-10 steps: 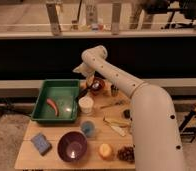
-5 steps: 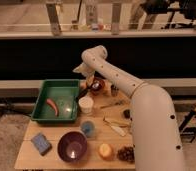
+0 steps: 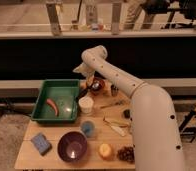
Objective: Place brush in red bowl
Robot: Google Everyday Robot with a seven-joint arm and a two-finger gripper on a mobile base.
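Gripper (image 3: 87,84) hangs at the wooden desk's (image 3: 92,162) far edge, jaws spread. The small round reddish-brown bowl (image 3: 97,86) sits just to its right. I can't pick out the brush.

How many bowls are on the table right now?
2. The purple bowl sits at the front edge; the red bowl is at the back, with the gripper right beside it. The arm may hide others.

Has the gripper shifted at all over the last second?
No. The gripper hangs at the same spot as in both earlier pictures, just left of the red bowl and off the far right corner of the green tray.
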